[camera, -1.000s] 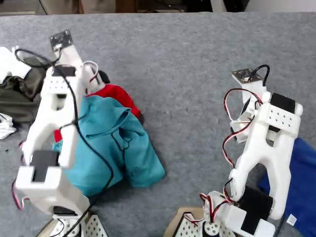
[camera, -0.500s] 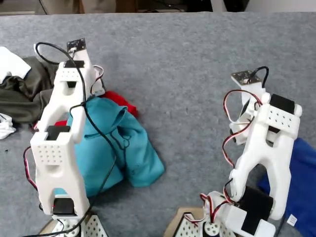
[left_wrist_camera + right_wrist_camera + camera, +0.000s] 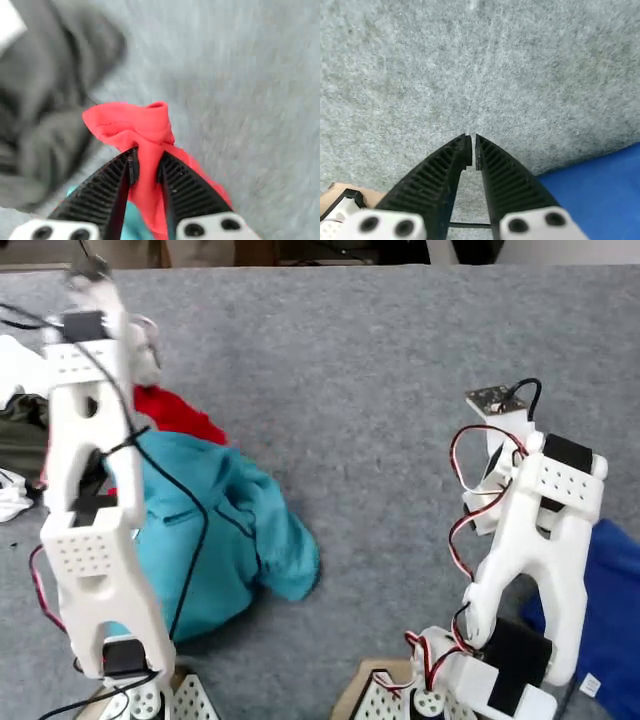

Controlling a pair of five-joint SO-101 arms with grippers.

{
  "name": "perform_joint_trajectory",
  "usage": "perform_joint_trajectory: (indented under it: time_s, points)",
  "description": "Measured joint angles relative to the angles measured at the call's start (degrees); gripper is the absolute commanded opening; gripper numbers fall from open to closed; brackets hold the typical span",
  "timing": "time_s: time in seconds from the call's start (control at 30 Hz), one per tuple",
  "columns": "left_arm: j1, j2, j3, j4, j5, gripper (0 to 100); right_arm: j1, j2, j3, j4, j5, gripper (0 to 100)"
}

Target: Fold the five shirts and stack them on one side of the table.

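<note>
Pinching red shirt (image 3: 129,122): left tool (image 3: 147,156); right tool (image 3: 471,144) closed, empty, over grey felt table (image 3: 400,360).

— What kind of place is shown?
— A robotics lab or workshop is suggested: a felt-covered bench (image 3: 380,350) is seen, with the left arm (image 3: 88,530) and right arm (image 3: 545,540), white printed parts and exposed wires (image 3: 463,520), mounted at its edge.
</note>
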Motion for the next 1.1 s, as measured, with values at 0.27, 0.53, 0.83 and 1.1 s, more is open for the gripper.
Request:
perform_joint_trajectory:
  time_s: [0.27,0.53,0.83,1.1]
  points:
    - [-12.92,-0.18,-18.99,1.76,0.00,2,0.00,0.00,0.00,-1.05,0.00,2.8]
    - [-26.73,-0.18,-24.88,1.76,0.00,2,0.00,0.00,0.00,-1.05,0.00,2.8]
    - [-37.80,-0.18,-25.93,-2.02,0.00,2,-5.71,0.00,0.00,-0.62,0.00,9.2]
    - [-38.59,2.99,-23.21,2.29,0.00,2,-38.07,0.00,-10.46,7.03,-2.90,34.3]
